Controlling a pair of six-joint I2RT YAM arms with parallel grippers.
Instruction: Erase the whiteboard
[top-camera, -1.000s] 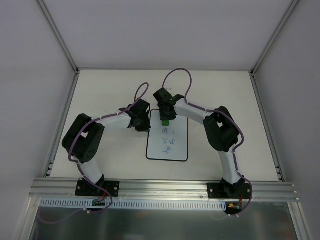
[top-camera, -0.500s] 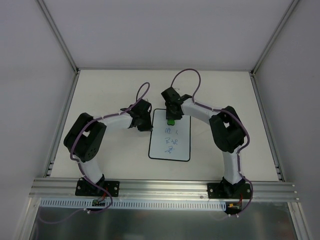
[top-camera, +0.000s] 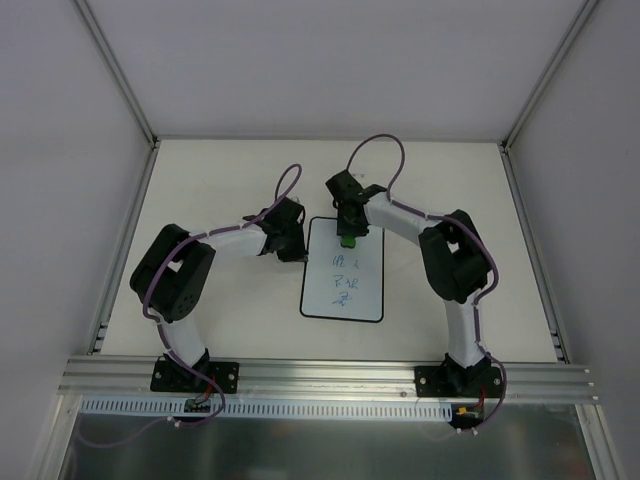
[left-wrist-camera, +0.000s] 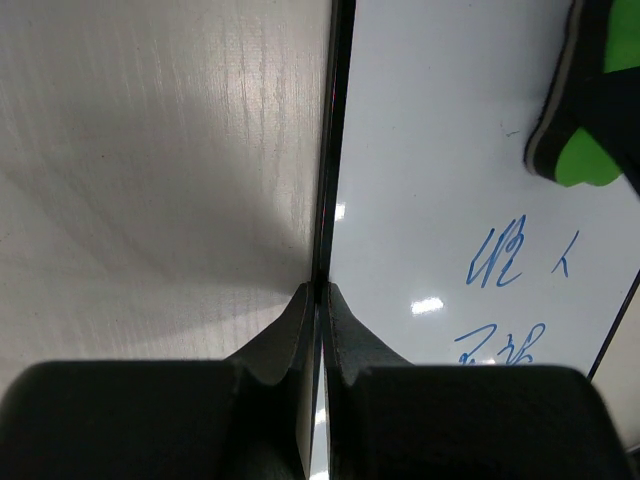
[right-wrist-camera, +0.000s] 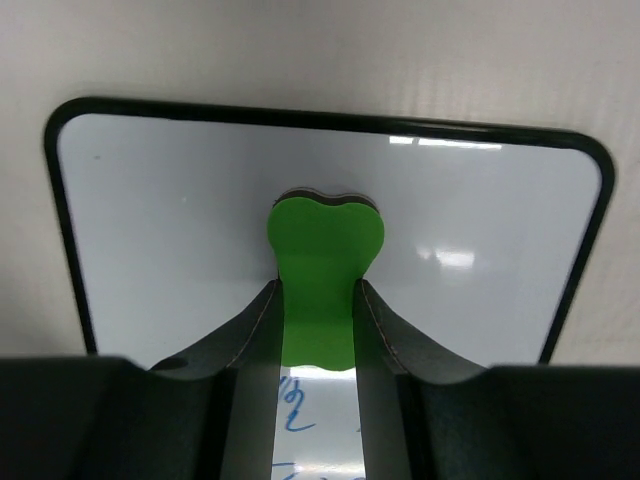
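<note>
Legible text, labels, numbers: none you can read.
Whiteboard (top-camera: 368, 300): three short rows of blue handwritten marks (top-camera: 344, 278), too small from above. Your left wrist view shows two rows closer, still indecipherable.

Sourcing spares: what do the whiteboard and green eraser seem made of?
Whiteboard: glossy white coated sheet, perhaps melamine or painted metal; lamp glints mirror off it. Thin black rim looks plastic. Green eraser: matte body, probably foam or plastic, with a darker felt-like layer at its edge.
</note>
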